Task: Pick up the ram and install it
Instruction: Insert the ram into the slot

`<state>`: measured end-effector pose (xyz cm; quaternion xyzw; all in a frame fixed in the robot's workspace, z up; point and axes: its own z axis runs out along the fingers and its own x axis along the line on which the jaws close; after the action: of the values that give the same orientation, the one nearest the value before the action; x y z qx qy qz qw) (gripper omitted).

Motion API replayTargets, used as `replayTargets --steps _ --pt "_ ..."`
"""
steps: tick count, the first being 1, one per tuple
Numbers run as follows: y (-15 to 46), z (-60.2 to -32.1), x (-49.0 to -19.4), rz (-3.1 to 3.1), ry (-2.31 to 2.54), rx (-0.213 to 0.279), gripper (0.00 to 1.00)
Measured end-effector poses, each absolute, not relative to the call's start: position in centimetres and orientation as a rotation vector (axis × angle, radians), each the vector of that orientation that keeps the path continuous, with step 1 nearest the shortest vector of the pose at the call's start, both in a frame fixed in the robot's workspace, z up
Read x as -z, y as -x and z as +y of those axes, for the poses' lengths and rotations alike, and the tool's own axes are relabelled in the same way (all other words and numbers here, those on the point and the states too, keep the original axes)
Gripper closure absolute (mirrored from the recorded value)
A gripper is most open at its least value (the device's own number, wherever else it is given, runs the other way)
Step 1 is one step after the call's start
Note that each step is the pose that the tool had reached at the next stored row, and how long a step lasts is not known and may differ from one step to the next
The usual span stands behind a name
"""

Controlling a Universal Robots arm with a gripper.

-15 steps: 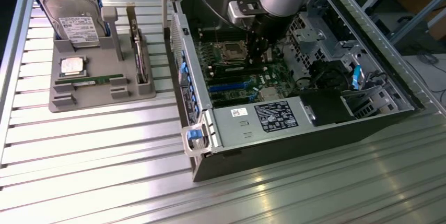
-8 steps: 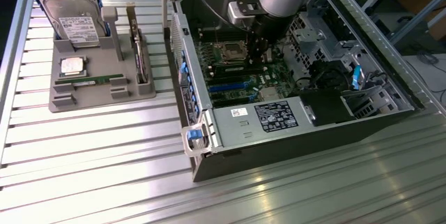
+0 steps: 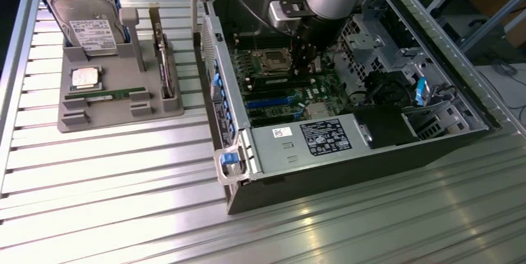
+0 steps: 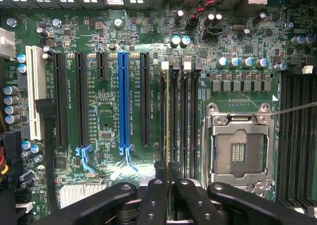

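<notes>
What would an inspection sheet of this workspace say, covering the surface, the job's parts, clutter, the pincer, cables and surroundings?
Surface: ribbed metal table, carrying a grey tray and an open computer case.
Job's things: one ram edge-on between the pincer's fingers, over the motherboard's memory slots; a second ram lying in the tray.
Clutter: hard drive and CPU chip in the tray.
Pincer: inside the case, shut on the ram.
Cables: red and black wires at the motherboard's edge.
Surroundings: metal frame bars beyond the table.
</notes>
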<state>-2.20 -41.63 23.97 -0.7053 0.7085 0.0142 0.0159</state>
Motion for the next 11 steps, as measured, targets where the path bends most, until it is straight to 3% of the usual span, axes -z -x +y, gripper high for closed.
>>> replayTargets --steps 11 --pt "2.15 -41.6 -23.8 2.203 2.194 -0.044 0.88"
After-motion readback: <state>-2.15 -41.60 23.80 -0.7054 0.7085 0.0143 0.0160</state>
